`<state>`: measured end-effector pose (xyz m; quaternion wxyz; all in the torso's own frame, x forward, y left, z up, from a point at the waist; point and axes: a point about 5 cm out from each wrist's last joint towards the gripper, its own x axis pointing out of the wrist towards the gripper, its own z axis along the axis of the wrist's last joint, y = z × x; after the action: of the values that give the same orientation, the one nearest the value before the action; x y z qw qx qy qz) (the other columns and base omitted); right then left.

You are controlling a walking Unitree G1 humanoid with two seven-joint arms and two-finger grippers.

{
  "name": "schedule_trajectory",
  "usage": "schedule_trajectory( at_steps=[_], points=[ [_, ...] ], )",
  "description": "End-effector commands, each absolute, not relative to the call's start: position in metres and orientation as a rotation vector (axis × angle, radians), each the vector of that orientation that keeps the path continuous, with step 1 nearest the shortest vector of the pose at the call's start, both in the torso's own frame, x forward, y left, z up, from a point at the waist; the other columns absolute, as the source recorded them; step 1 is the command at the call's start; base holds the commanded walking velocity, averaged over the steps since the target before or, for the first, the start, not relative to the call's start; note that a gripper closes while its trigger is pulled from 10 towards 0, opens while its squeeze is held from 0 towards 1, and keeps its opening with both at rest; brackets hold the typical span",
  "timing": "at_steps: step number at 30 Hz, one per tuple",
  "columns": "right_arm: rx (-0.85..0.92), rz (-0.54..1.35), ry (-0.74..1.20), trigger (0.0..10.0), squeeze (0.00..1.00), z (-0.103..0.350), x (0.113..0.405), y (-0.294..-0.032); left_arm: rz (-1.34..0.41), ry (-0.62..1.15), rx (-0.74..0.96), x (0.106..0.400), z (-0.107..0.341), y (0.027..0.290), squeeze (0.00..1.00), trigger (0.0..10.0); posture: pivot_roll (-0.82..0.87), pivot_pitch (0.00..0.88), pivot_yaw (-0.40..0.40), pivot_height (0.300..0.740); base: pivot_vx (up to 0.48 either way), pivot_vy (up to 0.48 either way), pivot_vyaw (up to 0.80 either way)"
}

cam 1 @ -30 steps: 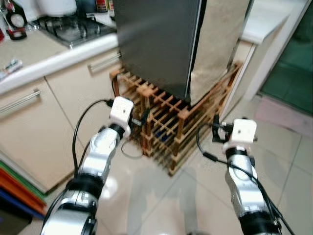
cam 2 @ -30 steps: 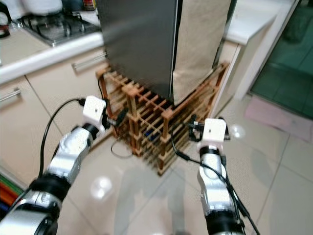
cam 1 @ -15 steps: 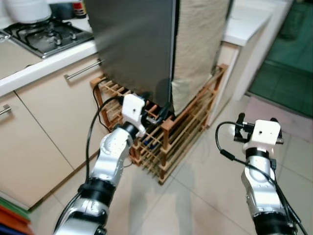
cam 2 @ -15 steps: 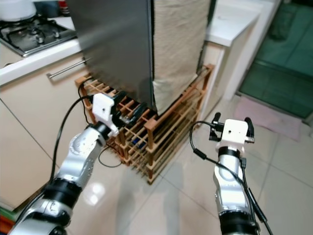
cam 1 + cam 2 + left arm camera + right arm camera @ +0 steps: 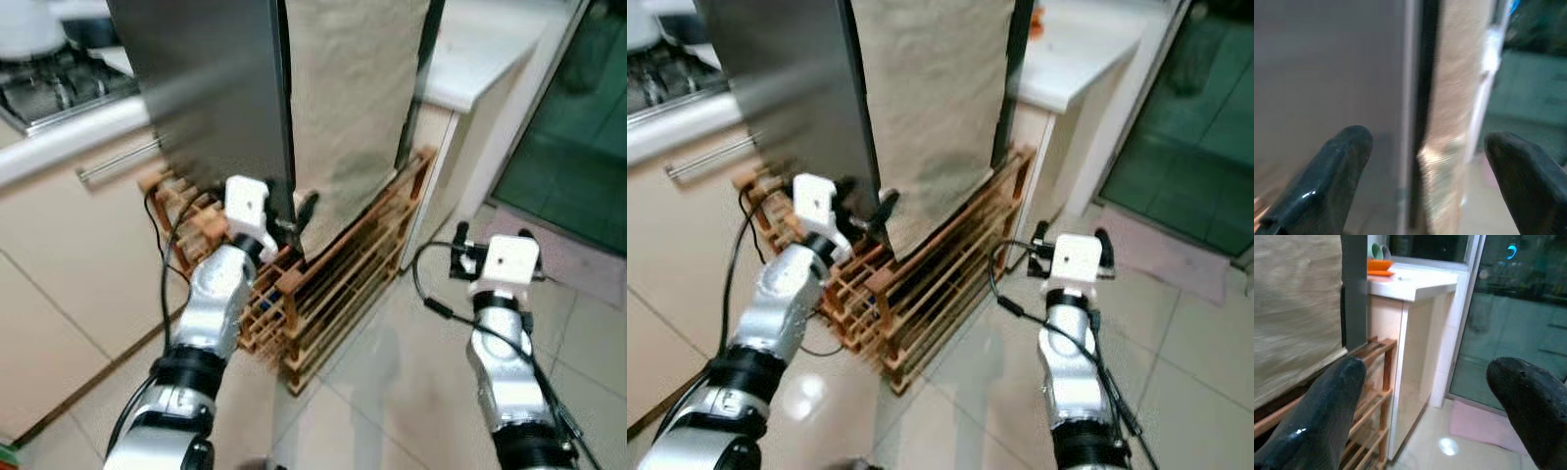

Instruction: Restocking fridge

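Observation:
The fridge [image 5: 206, 88] is a dark grey steel box with a beige cloth [image 5: 353, 108] hanging over one face. It stands on a wooden lattice rack [image 5: 343, 284]. My left gripper [image 5: 297, 217] is open at the fridge's lower corner, just above the rack. In the left wrist view its fingertips [image 5: 1352, 147] stand wide apart, with the dark seam between steel and cloth in between. My right gripper [image 5: 493, 238] is open and holds nothing. It hovers over the floor to the right of the rack, and its wrist view shows the rack's end by the left finger.
Cream kitchen cabinets [image 5: 69, 215] with a gas hob [image 5: 49, 83] run along the left. A white counter [image 5: 470, 69] with an orange bowl [image 5: 1378, 265] stands behind the rack. A glass door [image 5: 578, 127] and pink mat [image 5: 578, 264] lie to the right, across the tiled floor [image 5: 392, 392].
The camera has swung round toward the fridge's cloth side. My left gripper has shifted a little at the fridge's lower corner. The right gripper stays open at much the same height.

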<state>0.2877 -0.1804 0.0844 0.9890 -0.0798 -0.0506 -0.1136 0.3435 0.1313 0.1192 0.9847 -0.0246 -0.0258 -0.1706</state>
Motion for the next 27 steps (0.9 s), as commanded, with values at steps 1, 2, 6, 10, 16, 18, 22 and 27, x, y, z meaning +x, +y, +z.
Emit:
schedule_trajectory(
  at_steps=[1,2,6,10,16,18,22,27],
  points=[
    [-0.159,-0.242,-0.103,10.0,0.0,0.086,0.285,-0.187,-0.375,-0.058,-0.03,0.349,0.126,0.117,0.0,10.0,-0.09,0.0,0.014,0.74,0.0,0.0,0.0],
    [-0.157,-0.233,-0.103,10.0,0.0,0.086,0.284,-0.186,-0.389,-0.054,-0.015,0.353,0.129,0.11,0.0,10.0,-0.1,0.0,0.013,0.74,0.0,0.0,0.0],
    [-0.161,-0.217,-0.104,10.0,0.0,0.087,0.282,-0.185,-0.407,-0.054,-0.008,0.361,0.138,0.098,0.0,10.0,-0.11,0.0,0.019,0.74,0.0,0.0,0.0],
    [-0.171,-0.228,-0.094,10.0,0.0,0.086,0.275,-0.191,-0.392,-0.064,-0.032,0.368,0.147,0.093,0.0,10.0,-0.14,0.0,0.031,0.74,0.0,0.0,0.0],
    [-0.173,-0.242,-0.085,10.0,0.0,0.085,0.271,-0.194,-0.375,-0.073,-0.028,0.372,0.151,0.095,0.0,10.0,-0.15,0.0,0.036,0.74,0.0,0.0,0.0],
    [-0.175,-0.241,-0.077,10.0,0.0,0.084,0.269,-0.194,-0.374,-0.077,-0.02,0.372,0.151,0.097,0.0,10.0,-0.15,0.0,0.036,0.74,0.0,0.0,0.0],
    [-0.175,-0.235,-0.059,10.0,0.0,0.081,0.266,-0.193,-0.354,-0.064,-0.015,0.366,0.145,0.106,0.0,10.0,-0.14,0.003,0.042,0.74,0.0,0.0,0.0],
    [-0.17,-0.234,-0.054,10.0,0.0,0.08,0.266,-0.192,-0.308,-0.06,-0.01,0.365,0.142,0.112,0.0,10.0,-0.14,0.009,0.042,0.74,0.0,0.0,0.0]
  ],
)
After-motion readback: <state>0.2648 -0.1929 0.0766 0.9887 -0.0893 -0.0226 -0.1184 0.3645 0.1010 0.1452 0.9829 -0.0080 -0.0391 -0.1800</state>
